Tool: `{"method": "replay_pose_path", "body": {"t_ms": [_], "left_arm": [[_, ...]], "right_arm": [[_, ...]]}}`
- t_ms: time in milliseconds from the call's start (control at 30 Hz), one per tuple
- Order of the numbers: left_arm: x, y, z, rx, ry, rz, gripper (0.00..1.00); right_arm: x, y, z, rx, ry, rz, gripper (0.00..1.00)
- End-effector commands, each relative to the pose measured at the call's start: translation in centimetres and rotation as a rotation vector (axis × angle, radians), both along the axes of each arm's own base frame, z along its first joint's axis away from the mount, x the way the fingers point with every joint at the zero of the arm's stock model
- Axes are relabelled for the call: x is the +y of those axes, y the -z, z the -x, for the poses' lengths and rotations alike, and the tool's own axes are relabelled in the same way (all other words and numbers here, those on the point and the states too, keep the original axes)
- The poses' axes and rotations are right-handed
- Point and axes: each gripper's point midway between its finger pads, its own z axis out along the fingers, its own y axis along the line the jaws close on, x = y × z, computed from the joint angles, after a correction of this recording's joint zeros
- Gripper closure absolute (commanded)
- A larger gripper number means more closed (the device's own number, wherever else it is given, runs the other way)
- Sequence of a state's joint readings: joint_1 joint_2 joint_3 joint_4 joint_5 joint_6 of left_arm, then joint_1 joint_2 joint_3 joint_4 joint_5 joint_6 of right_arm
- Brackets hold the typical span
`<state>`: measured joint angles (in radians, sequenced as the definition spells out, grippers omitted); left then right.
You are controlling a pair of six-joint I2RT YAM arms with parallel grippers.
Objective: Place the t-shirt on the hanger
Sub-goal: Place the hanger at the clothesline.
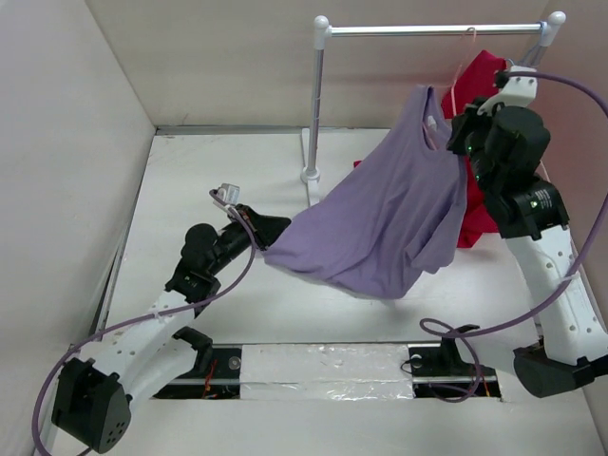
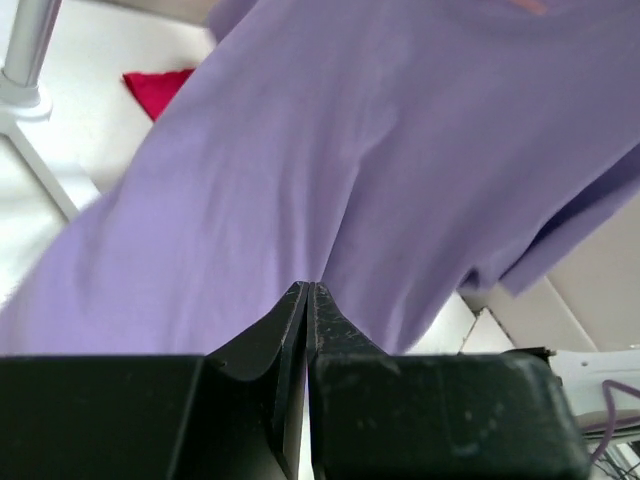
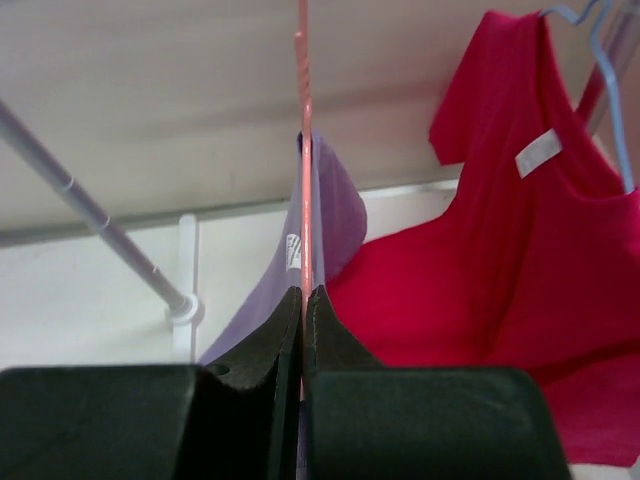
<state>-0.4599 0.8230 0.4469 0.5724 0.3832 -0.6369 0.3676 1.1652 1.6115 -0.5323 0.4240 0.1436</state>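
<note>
- Two grippers are at work: the right gripper (image 3: 303, 295) is clamped on the pink wire hanger (image 3: 305, 150), and the left gripper (image 2: 308, 290) pinches the lower edge of the lavender t-shirt (image 1: 380, 223).
- The shirt hangs in the air, stretched between them. I judge it only partly on the hanger, its shoulders not yet settled.
- Its neck label (image 3: 293, 248) and the white tag (image 3: 538, 152) in the red t-shirt (image 3: 500, 250) show no readable writing.

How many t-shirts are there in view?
2. The lavender t-shirt is held up mid-air at the centre; the red t-shirt hangs behind it at the right end of the rail. Others may be hidden.
</note>
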Motion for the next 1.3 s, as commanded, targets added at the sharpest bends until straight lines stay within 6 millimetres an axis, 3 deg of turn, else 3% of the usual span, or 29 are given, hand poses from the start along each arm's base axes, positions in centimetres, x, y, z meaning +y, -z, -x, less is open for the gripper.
{"method": "replay_pose_path", "body": {"t_ms": [0,133,300,333,367,400,467,700,767,900,1100,1267], "left_arm": [[-1.4,-0.9,0.8,-0.092,0.048,-0.019,1.00],[-2.3,-0.2,1.0,-0.088,0.027,-0.089,1.00],[-1.6,-0.5,1.0,-0.112,-0.007,-0.087,1.00],[-1.6,-0.7,1.1,-0.121,-0.002,-0.080,1.00],[-1.7,-0.5,1.0,-0.115,0.002,-0.083,1.00],[-1.8,-0.5,1.1,-0.115,0.003,-0.081,1.00],[-1.7,-0.3,1.0,-0.109,0.001,-0.081,1.00],[-1.3,-0.8,1.3,-0.124,-0.011,-0.072,1.00],[-1.5,-0.5,1.2,-0.117,-0.006,-0.075,1.00],[-1.5,-0.5,1.1,-0.117,-0.009,-0.075,1.00],[-1.5,-0.4,1.1,-0.114,-0.009,-0.075,1.00],[-1.3,-0.4,1.0,-0.113,-0.021,-0.077,1.00]], "right_arm": [[-1.7,-8.2,-0.1,-0.254,-0.005,-0.071,1.00],[-4.3,-8.7,-1.6,-0.263,0.047,-0.054,1.00],[-7.0,-9.0,-3.6,-0.266,0.104,-0.046,1.00],[-7.2,-9.1,-4.0,-0.267,0.107,-0.044,1.00],[-7.1,-8.3,-5.7,-0.241,0.105,-0.036,1.00],[-7.5,-9.3,-5.7,-0.242,0.114,-0.026,1.00],[-7.7,-8.1,-7.6,-0.197,0.131,-0.012,1.00],[-9.1,-7.4,-9.4,-0.206,0.158,-0.056,1.00],[-9.4,-6.2,-10.0,-0.183,0.181,-0.059,1.00],[-12.2,-4.8,-10.2,-0.184,0.242,-0.084,1.00],[-12.6,-2.8,-11.2,-0.147,0.214,-0.099,1.00],[-13.8,0.7,-11.7,-0.112,0.253,-0.126,1.00]]}}
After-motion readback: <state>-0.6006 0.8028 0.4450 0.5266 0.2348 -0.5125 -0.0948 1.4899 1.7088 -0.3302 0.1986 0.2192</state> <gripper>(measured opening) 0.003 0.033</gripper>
